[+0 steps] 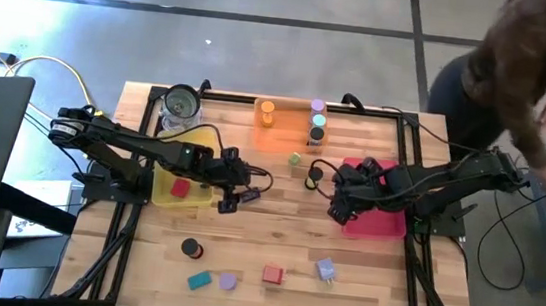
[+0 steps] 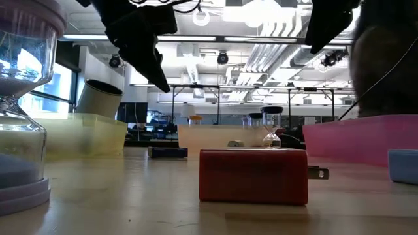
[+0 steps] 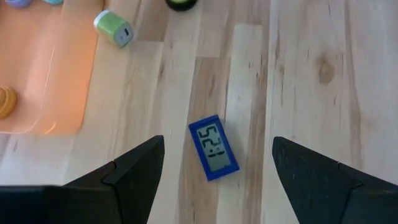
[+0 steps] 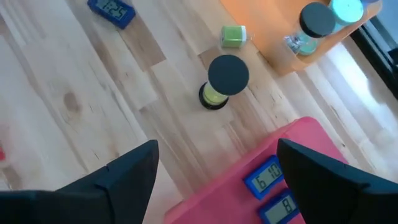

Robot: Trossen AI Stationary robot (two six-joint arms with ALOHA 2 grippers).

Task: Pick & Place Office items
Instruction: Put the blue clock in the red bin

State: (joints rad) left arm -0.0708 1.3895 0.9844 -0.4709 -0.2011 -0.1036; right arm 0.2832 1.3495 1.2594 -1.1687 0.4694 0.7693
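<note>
Looking down on a wooden table (image 1: 275, 239), two dark robot arms reach toward the middle from either side. At the far left edge stands a clear glass jar (image 1: 180, 105), and just in front of it a yellow tray (image 1: 163, 187) with a red block (image 1: 181, 188) inside. The left gripper (image 1: 234, 197) hangs over the bare wood beside that tray, its fingers spread wide and holding nothing; straight under it, in the left wrist view, a small blue digital clock (image 3: 213, 148) lies flat on the planks between the two fingers without touching either.

Along the near edge lie loose office items: a black and red cylinder (image 1: 191, 250), a teal block (image 1: 199, 280), a lavender piece (image 1: 228, 281), a red block (image 1: 272, 274) and a pale blue block (image 1: 326, 270).

At the back centre sits an orange tray (image 1: 276, 139) holding an orange cylinder (image 1: 267, 113) and three more cylinders. A small green cylinder (image 4: 234, 36) lies just outside it, near a black-topped cylinder (image 4: 222, 83) standing on the wood.

To the right, the right gripper (image 1: 340, 207) hovers at the edge of a pink tray (image 1: 383, 222), fingers also wide and empty. Two blue clocks (image 4: 266, 177) rest in that tray. A person (image 1: 507, 70) leans in at the far right.
</note>
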